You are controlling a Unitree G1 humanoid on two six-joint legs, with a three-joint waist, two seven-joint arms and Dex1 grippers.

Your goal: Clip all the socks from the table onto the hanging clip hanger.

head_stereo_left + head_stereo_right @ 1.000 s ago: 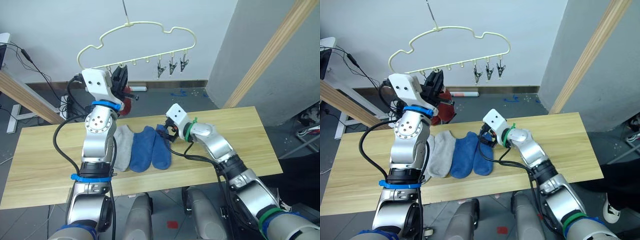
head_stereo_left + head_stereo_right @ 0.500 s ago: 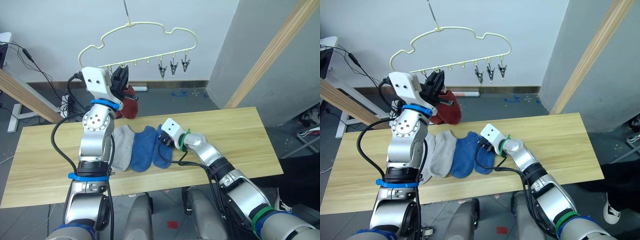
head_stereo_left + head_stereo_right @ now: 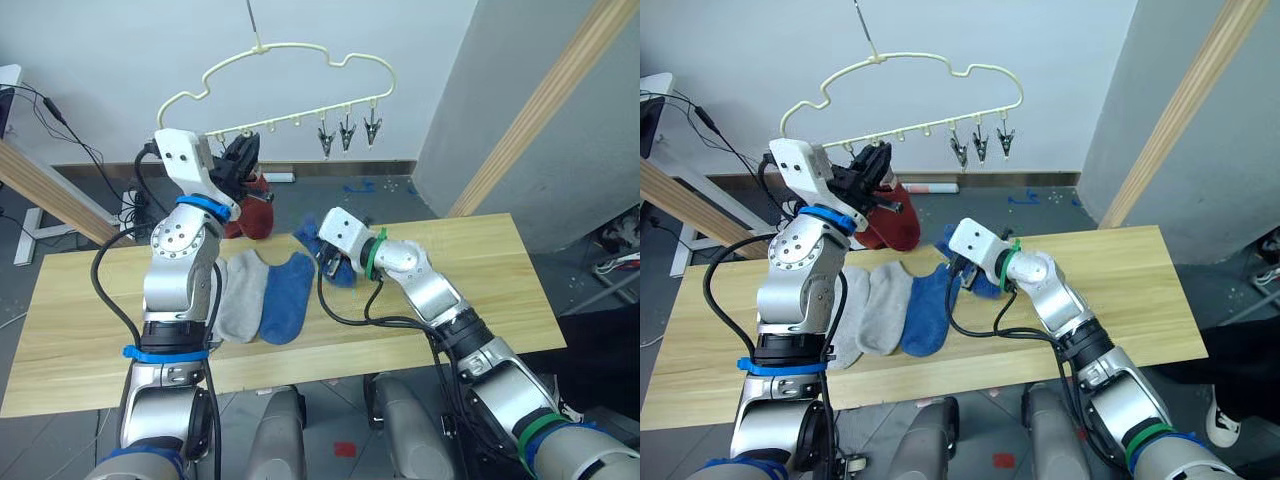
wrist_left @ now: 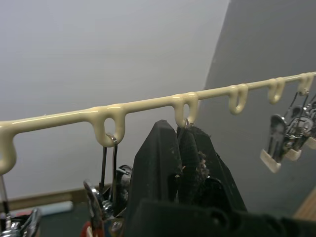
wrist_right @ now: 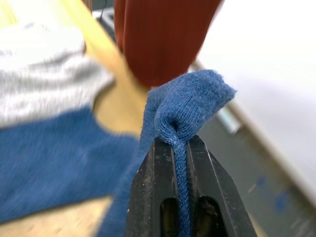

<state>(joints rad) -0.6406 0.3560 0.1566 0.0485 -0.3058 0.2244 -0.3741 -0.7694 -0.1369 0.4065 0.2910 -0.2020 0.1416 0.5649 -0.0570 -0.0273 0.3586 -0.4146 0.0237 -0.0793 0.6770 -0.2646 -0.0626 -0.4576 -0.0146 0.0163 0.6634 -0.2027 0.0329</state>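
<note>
A blue sock [image 5: 183, 118] is pinched between the closed jaws of the right gripper [image 5: 181, 148], lifted off the table [image 3: 470, 270]; a rust red sock [image 5: 160, 34] hangs just beyond the jaws. The left gripper [image 4: 180, 148] is held closed just under the clip hanger [image 4: 148, 104], a dark clip [image 4: 111, 163] beside its fingers; a grip on anything cannot be made out. A second blue sock [image 3: 287, 298] and grey socks [image 3: 240, 295] are left on the table, partly hidden by the left arm.

Pale yellow clip hanger [image 3: 290, 85] hangs above the tabletop [image 3: 470, 270]; rust red sock [image 3: 890, 225] clipped below its left end. Blue sock [image 5: 185, 111] pinched in right gripper [image 5: 181, 148] jaws, lifted off. Another blue sock [image 3: 287, 297] and grey socks [image 3: 240, 295] lie flat.
</note>
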